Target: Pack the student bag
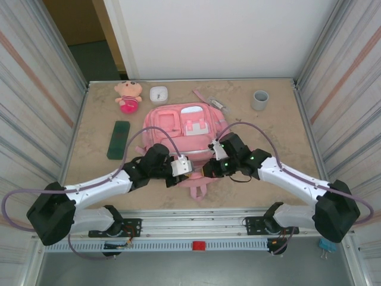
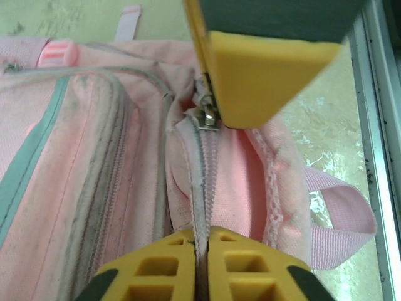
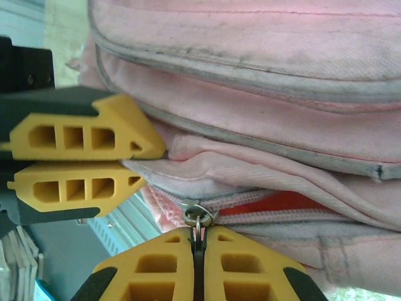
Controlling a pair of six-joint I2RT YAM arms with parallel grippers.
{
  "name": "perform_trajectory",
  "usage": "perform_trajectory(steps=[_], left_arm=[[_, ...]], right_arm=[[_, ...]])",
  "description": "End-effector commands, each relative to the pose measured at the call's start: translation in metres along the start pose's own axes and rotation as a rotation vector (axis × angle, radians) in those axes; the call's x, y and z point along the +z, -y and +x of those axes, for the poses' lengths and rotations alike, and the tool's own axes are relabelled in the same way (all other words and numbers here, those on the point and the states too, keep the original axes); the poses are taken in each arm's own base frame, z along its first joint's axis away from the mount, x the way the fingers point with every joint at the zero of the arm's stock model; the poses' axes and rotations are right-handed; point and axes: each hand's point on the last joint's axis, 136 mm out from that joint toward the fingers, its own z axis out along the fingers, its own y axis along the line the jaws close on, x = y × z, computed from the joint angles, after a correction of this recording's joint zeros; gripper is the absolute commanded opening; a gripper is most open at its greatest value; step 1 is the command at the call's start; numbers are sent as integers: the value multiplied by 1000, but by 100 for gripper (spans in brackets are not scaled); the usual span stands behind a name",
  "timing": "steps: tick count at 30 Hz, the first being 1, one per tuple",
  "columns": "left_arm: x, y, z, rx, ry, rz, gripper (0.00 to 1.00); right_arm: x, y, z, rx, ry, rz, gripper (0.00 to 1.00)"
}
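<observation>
- right gripper (image 3: 198,233): jaws pressed together, pinching the metal zipper pull (image 3: 197,216); the right wrist view has the ring caught between the yellow pads
- left gripper (image 2: 199,237): clamped on the fabric edge along the zipper track; in the left wrist view the seam runs straight into its pads, and the right gripper's yellow finger sits over the pull
- right wrist view picks up a red-orange strip inside the part-open zipper, possibly lining, hard to tell
- top view gives the layout: both grippers meet at the near end of the student bag (image 1: 189,126), which lies flat mid-table, front pockets up
- bag: pink, white-trimmed pockets, greyish piping, strap loop (image 2: 341,213) poking toward the table edge
- beyond the bag: plush doll (image 1: 129,95), grey cup (image 1: 259,99); dark green case (image 1: 119,139) left of the bag
</observation>
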Motion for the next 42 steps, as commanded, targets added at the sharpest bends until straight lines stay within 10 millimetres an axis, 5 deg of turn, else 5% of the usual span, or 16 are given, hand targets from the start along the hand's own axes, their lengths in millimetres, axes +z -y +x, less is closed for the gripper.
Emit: perform_trajectory(steps=[1, 7, 12, 17, 24, 31, 37, 42], left_arm=[[-10, -2, 0, 51, -10, -23, 7], [-28, -3, 6, 67, -8, -57, 7], [-41, -7, 10, 78, -18, -110, 8], [-46, -11, 11, 71, -31, -142, 12], [-47, -7, -16, 41, 38, -112, 45], [-21, 8, -44, 99, 21, -39, 61], [0, 8, -41, 97, -6, -15, 57], [1, 2, -38, 98, -8, -54, 25]], right_arm=[[-15, 13, 0, 34, 29, -4, 0], [-33, 58, -2, 148, 65, 58, 0], [-37, 61, -5, 134, 75, 57, 0], [-36, 45, -10, 113, 83, -14, 0], [-35, 10, -12, 42, 97, -69, 0], [-34, -26, -14, -33, 101, -102, 0], [-30, -43, -10, -72, 87, -125, 0], [-30, -33, -6, -78, 86, -86, 0]])
